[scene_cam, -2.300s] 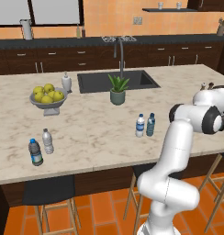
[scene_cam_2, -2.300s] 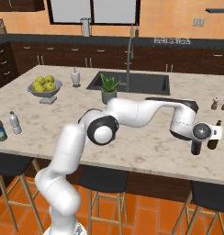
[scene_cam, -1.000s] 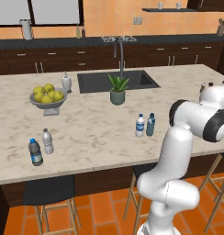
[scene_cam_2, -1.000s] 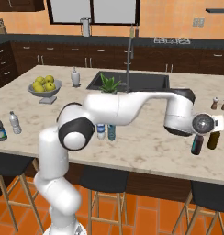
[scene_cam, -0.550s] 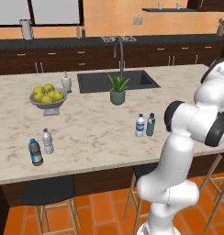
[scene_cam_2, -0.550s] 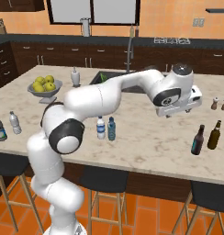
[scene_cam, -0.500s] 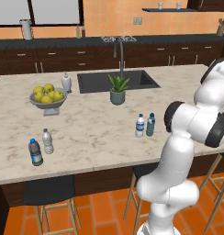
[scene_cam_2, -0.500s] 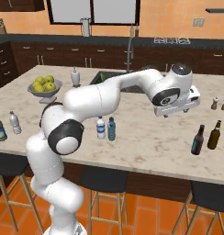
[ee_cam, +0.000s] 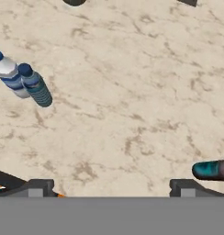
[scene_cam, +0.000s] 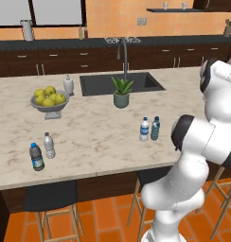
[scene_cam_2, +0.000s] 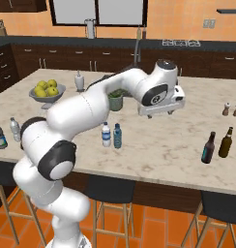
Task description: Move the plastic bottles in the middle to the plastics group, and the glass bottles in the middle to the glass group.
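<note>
Marble covers the kitchen island (scene_cam: 93,137), a pale, veined counter with a dark sink (scene_cam: 121,82) sunk into its far side and dark cabinets along the orange back wall. On the left base view, a potted plant (scene_cam: 121,92) stands at the sink's near edge, at about 12 o'clock from the counter's middle. A bowl of yellow-green fruit (scene_cam: 48,99) sits toward 10 o'clock, with a small white dispenser (scene_cam: 68,85) just behind it.

At the middle of the near side the two plastic bottles stand upright and nearly touching: the clear bottle with blue cap (scene_cam: 144,129) and, just at its 3 o'clock, the blue-tinted bottle (scene_cam: 155,128). Well apart, toward 8 o'clock near the counter's left front corner, stands the plastics group: the dark bottle with green label (scene_cam: 36,157) and the pale clear bottle (scene_cam: 49,145).

On the right base view, two dark brown glass bottles stand side by side at 4 o'clock: the teal-labelled bottle (scene_cam_2: 208,147) and a second brown bottle (scene_cam_2: 226,142). Two small shakers (scene_cam_2: 231,109) sit farther back at 2 o'clock.

The gripper (scene_cam_2: 161,109) hangs above bare marble to the right of the plastic pair, pointing down. Its jaws stand spread as wide as they go, with nothing between them.
</note>
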Robot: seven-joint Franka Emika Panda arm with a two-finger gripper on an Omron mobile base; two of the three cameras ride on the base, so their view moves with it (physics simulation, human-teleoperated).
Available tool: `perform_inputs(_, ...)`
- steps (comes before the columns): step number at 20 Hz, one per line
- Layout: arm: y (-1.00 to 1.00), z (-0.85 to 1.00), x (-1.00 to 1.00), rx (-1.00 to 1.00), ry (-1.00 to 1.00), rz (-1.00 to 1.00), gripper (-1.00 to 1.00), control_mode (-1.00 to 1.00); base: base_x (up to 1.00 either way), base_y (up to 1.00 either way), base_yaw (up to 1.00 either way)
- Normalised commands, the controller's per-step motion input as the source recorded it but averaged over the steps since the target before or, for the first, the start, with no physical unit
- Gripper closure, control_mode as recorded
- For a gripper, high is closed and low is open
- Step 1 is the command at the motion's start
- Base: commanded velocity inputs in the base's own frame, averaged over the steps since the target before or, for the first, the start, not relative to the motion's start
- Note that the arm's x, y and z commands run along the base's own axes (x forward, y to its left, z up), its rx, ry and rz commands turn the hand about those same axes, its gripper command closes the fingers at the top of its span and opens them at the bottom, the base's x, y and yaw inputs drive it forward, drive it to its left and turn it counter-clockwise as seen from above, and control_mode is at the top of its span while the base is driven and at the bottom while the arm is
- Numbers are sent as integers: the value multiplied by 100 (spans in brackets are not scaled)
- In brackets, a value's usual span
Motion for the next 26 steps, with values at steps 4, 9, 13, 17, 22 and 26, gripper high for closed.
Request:
perform_inputs(4, 100, -12, 15, -2, 4, -2, -100, -100, 0, 0, 0)
perform_inputs(9, 100, -29, 28, -4, 7, -3, -100, -100, 0, 0, 0)
perform_inputs(13, 100, -36, 37, -1, 6, 0, -100, -100, 0, 0, 0)
perform_inputs(17, 100, -42, 49, 0, 7, 0, -100, -100, 0, 0, 0)
perform_inputs(22, 37, -23, 45, -1, 18, 3, -100, -100, 0, 0, 0)
perform_inputs(26, -15, -6, 16, 0, 18, 4, -100, -100, 0, 0, 0)
